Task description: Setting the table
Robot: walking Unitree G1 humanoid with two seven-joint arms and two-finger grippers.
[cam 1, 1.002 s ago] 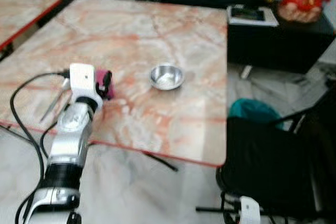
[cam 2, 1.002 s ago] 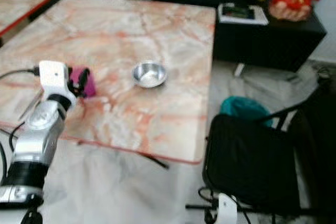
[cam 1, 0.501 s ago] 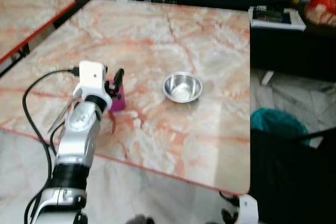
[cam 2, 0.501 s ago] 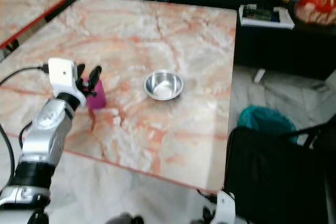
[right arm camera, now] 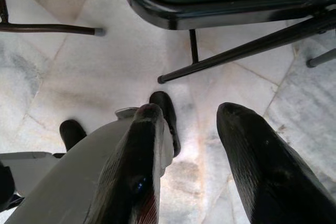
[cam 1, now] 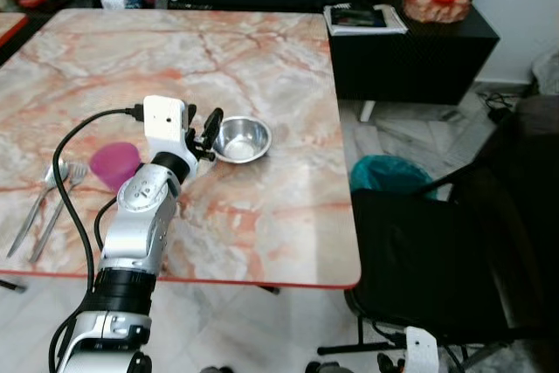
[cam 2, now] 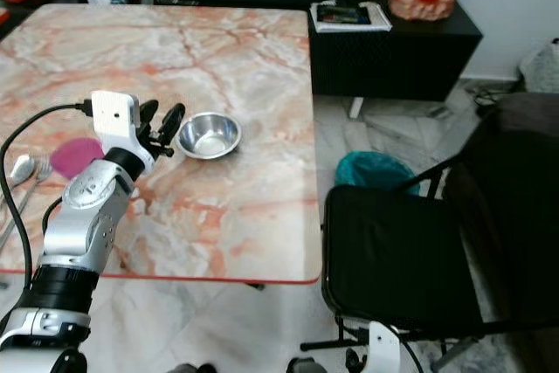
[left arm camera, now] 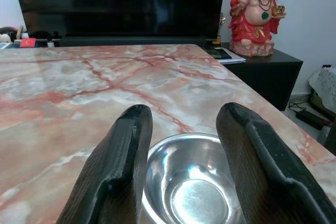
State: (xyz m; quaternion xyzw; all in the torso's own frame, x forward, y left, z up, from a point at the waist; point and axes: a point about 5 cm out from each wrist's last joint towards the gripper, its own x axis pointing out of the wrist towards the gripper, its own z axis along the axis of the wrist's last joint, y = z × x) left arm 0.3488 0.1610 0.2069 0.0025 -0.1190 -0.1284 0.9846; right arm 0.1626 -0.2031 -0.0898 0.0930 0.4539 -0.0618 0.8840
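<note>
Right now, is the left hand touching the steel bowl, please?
No. The left wrist view shows the left hand open with the steel bowl between its fingers, the rim running behind both.

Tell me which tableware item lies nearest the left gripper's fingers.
The steel bowl, right before the open left gripper. The pink cup, fork and spoon lie farther left.

Steel bowl (left arm camera: 189, 182) near rim cut off by frame edge, sides hidden behind left hand (left arm camera: 181, 129) fingers.
</note>
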